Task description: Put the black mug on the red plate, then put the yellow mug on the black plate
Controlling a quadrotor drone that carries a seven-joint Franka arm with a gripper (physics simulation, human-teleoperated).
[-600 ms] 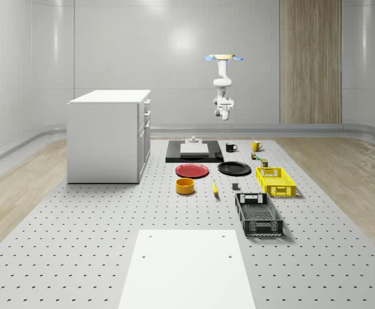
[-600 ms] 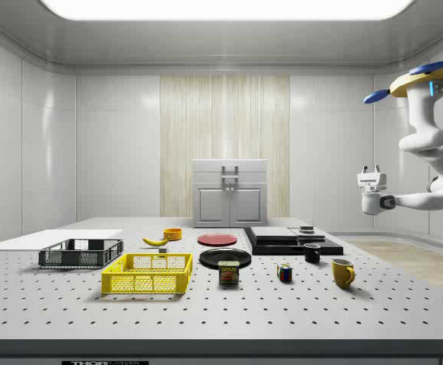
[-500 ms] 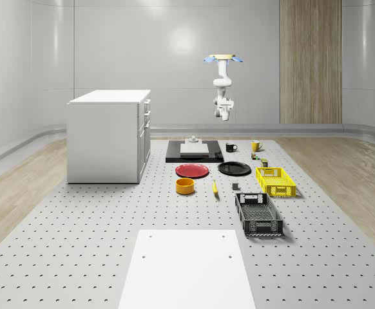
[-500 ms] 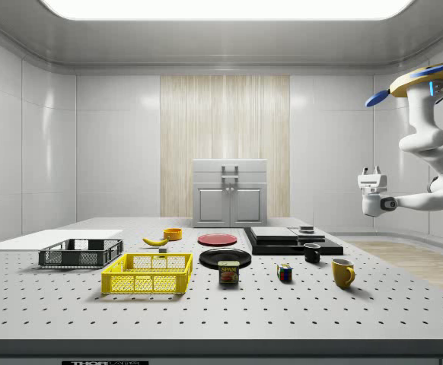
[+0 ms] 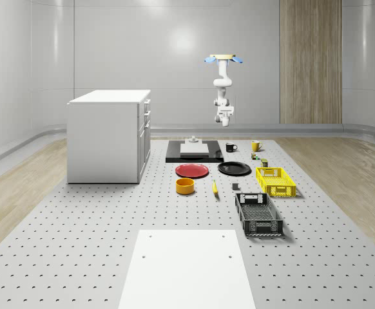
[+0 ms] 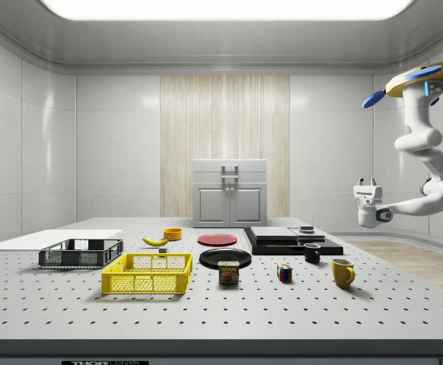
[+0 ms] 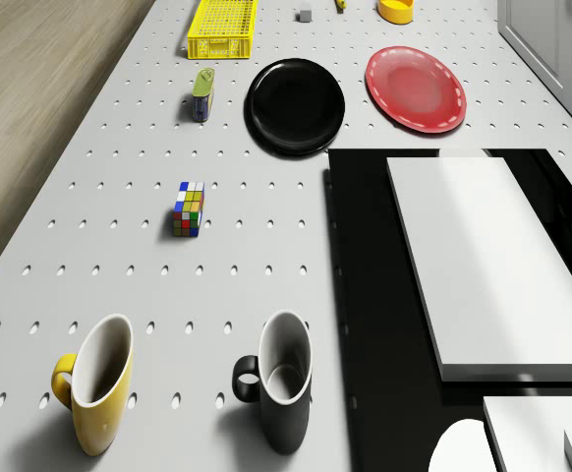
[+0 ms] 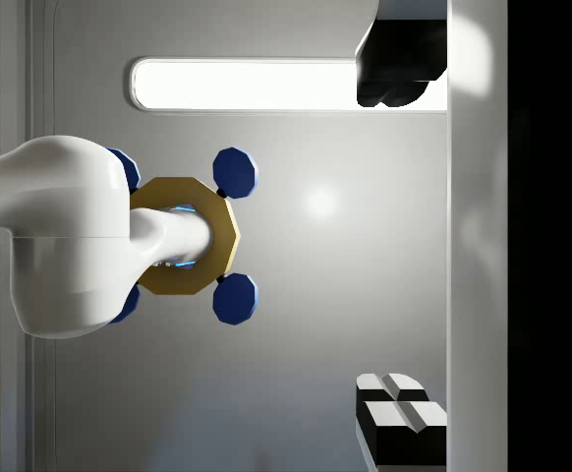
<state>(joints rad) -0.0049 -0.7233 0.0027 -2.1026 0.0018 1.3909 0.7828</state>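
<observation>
The black mug (image 7: 282, 393) stands upright on the bench (image 7: 119, 197), just beside the edge of a black slab, its handle turned toward the yellow mug (image 7: 95, 395). That one also stands upright, close by but apart. Farther along the bench the black plate (image 7: 295, 105) and red plate (image 7: 416, 88) lie flat, side by side, both bare.

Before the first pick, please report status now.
Drone hovering high, claw open, empty, pointing up. Black mug on table beside yellow mug. Red plate bare.
</observation>
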